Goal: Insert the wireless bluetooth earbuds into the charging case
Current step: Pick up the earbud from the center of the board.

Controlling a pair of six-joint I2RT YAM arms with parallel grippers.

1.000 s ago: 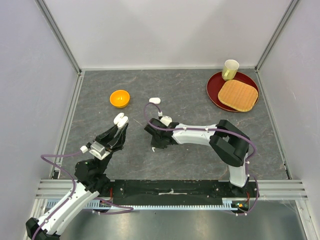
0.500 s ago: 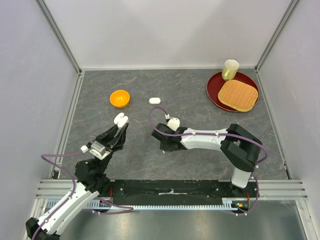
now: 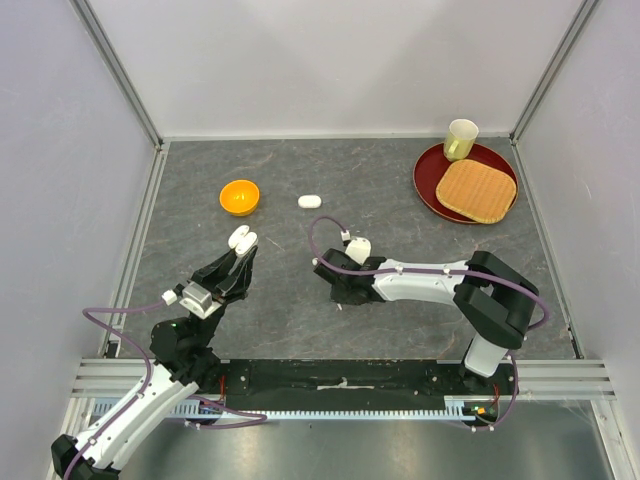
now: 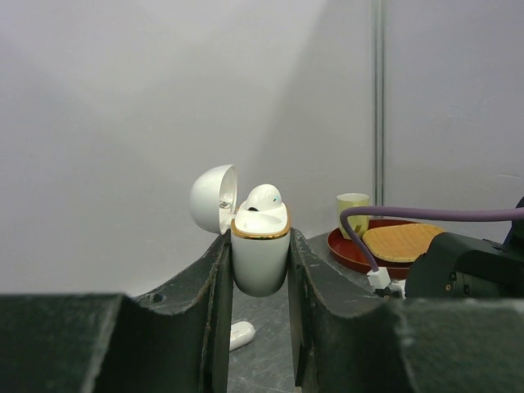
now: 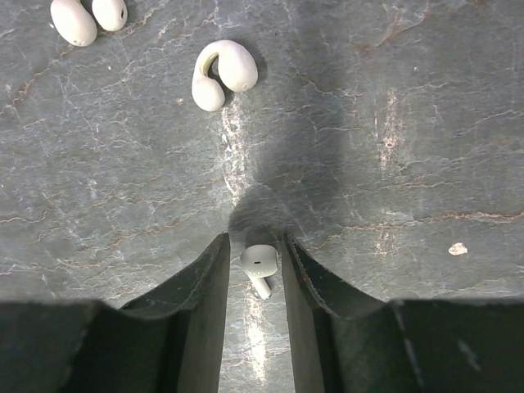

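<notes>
My left gripper (image 3: pixel 238 262) is shut on an open white charging case (image 4: pixel 260 258) with a gold rim and holds it upright above the table, lid (image 4: pixel 211 199) swung left. One white earbud (image 4: pixel 264 196) sits in the case. My right gripper (image 5: pixel 255 240) points down at the table with its jaws narrowly open around a small white earbud (image 5: pixel 259 262) that lies on the stone surface, stem toward the camera. A curved white earbud (image 5: pixel 221 72) and two more white pieces (image 5: pixel 86 18) lie beyond it. In the top view the right gripper (image 3: pixel 340 293) is near the table's middle.
A closed white case (image 3: pixel 309 201) lies on the table beyond the grippers, with an orange bowl (image 3: pixel 239 196) to its left. A red tray (image 3: pixel 430 180) with a woven mat (image 3: pixel 476 189) and a yellow-green cup (image 3: pixel 460 139) stands at the back right.
My right arm has moved to the right and a little nearer, and its gripper now stands over the small earbud. The left arm and the case have not moved.
</notes>
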